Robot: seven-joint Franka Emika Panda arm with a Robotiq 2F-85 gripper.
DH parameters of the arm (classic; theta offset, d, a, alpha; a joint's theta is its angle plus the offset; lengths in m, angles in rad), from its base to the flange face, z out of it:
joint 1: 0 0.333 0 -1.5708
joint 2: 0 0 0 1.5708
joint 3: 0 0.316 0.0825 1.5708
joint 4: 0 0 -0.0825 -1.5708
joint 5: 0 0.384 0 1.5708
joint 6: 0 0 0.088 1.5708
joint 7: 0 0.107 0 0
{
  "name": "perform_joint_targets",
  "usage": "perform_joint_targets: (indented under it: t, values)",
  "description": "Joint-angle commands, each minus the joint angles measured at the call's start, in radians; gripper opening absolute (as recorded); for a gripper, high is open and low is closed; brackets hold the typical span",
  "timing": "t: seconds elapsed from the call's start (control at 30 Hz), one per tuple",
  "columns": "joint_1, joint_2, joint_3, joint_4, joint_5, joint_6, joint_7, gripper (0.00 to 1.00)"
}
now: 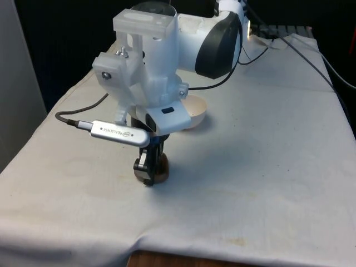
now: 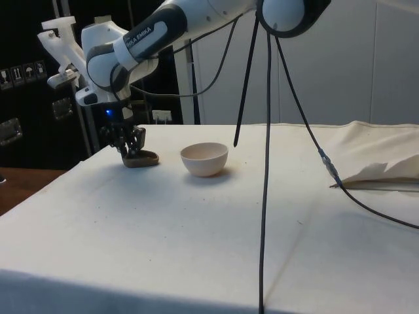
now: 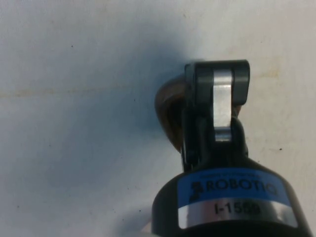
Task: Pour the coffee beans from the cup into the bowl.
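Gripper (image 1: 149,169) is down at table level, clamped on the brown cup (image 2: 145,159); fingers closed on its rim. Cup looks small, low and brown, sitting on the white cloth (image 1: 250,183) toward the table's near edge in the front view, left of centre. Wrist view shows its curved brown wall (image 3: 168,111) pressed against one finger (image 3: 222,98). Contents not visible. Cream bowl (image 2: 204,159) stands upright nearer the table's middle, apart from the cup, interior looks bare.
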Motion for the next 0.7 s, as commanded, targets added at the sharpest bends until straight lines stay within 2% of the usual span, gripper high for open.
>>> perform_joint_targets:
  t: [0.0, 0.2, 0.67]
  values:
    - [-0.001, -0.002, 0.0, 0.0, 0.001, -0.002, 0.004, 0.04]
    - [-0.004, -0.018, -0.001, -0.004, 0.002, -0.014, 0.014, 0.04]
    - [-0.013, -0.089, -0.009, -0.018, 0.001, -0.104, 0.033, 0.04]
